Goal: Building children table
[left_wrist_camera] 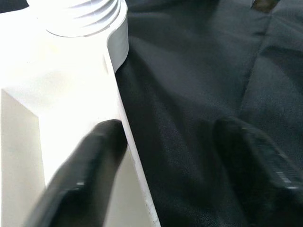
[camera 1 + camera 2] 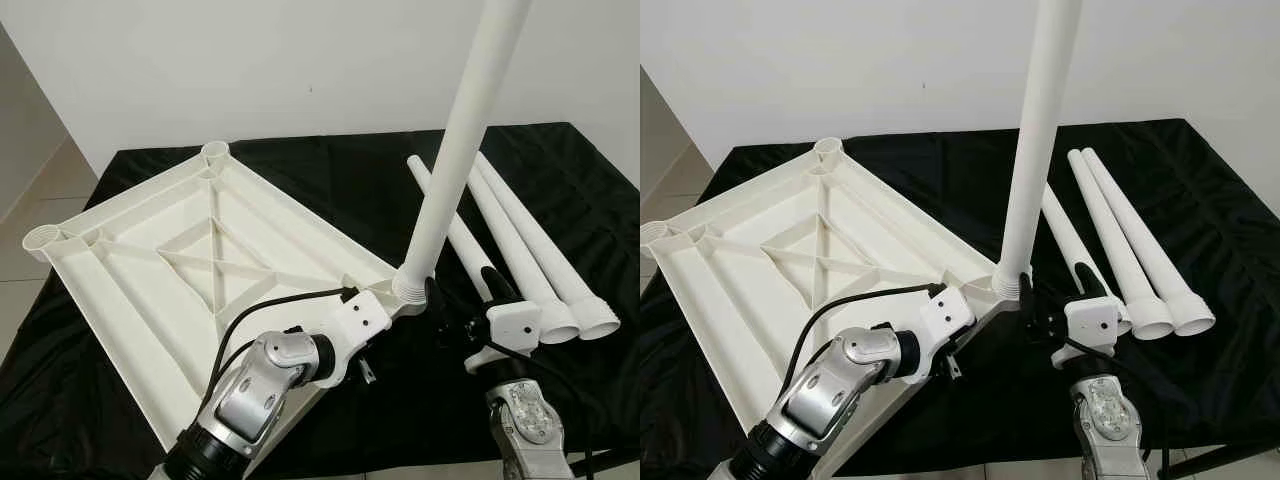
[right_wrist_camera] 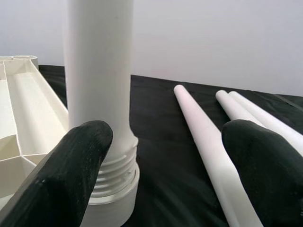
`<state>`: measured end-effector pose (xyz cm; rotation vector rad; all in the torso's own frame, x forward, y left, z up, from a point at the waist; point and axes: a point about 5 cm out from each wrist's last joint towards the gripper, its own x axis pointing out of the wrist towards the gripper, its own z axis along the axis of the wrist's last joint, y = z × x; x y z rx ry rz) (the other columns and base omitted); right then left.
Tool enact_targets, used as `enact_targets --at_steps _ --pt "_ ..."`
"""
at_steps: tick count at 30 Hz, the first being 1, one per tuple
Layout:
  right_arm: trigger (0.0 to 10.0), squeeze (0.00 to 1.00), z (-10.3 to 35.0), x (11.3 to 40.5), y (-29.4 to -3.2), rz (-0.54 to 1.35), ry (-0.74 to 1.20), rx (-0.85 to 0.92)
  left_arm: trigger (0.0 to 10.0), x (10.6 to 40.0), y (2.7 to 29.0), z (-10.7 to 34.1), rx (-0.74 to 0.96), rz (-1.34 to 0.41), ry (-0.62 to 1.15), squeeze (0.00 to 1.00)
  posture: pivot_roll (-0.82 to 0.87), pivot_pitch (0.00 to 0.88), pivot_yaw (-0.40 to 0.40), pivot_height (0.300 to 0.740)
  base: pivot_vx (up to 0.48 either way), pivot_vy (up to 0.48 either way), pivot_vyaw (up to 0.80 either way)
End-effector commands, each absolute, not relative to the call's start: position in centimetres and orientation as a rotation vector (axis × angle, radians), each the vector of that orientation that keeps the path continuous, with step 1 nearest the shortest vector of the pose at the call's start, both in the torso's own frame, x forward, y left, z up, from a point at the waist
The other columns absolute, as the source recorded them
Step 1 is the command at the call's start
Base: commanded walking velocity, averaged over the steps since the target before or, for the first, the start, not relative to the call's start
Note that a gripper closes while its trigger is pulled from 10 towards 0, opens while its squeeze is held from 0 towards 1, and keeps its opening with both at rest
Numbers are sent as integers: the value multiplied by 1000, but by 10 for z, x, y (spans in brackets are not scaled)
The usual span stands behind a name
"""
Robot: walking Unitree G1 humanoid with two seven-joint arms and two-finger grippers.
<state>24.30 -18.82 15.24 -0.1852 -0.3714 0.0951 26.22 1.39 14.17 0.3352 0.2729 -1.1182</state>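
White tabletop (image 2: 150, 270), one upright leg (image 2: 455, 150), three loose legs (image 2: 520, 250)

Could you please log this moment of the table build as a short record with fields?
Surface: black cloth
Tabletop: white, underside up
Standing leg: upright in the right corner socket
Loose legs: three, lying on the cloth beside it
Left gripper: open, one finger against the tabletop corner
Right gripper: open, beside the standing leg's base

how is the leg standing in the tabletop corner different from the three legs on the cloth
The upright white plastic leg stands in a corner socket of the upside-down white tabletop; the three loose white legs lie flat on the black cloth, unattached. All are the same white tapered tubes with threaded ends.
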Motion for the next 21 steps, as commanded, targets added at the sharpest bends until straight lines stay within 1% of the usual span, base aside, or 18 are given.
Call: enact_targets --at_steps 1,6,7,8,9,11,12,13,17,18,21 --pt "10000 0 151 244 -189 98 -358 -188 0 272 35 120 399 -859 369 0 -165 93 83 740 0 0 0" --pt "10000 0 153 246 -192 98 -368 -197 0 272 41 116 426 -829 392 0 -169 80 82 740 0 0 0" --pt "10000 0 155 247 -193 99 -372 -200 4118 273 48 113 434 -799 409 0 -169 78 79 740 0 0 0" --pt "10000 0 155 247 -193 99 -372 -200 4118 273 50 112 434 -790 413 0 -171 75 77 740 0 0 0" --pt "10000 0 155 247 -193 100 -374 -201 1765 272 53 111 446 -789 414 0 -171 75 77 740 0 0 0" --pt "10000 0 156 247 -194 100 -374 -201 1765 272 54 111 455 -790 413 0 -171 75 77 740 0 0 0" --pt "10000 0 156 248 -194 99 -376 -203 1098 271 58 109 456 -783 421 0 -168 74 73 740 0 0 0" --pt "10000 0 157 249 -195 99 -378 -205 0 270 63 107 459 -774 432 0 -168 74 73 740 0 0 0" --pt "10000 0 158 250 -196 100 -381 -210 0 268 72 103 462 -752 453 0 -162 70 65 740 0 0 0" --pt "10000 0 159 251 -197 107 -382 -213 0 264 78 101 467 -751 463 0 -159 70 64 740 0 0 0" --pt "10000 0 159 253 -197 115 -382 -215 0 263 83 99 477 -737 472 0 -154 68 59 740 0 0 0"
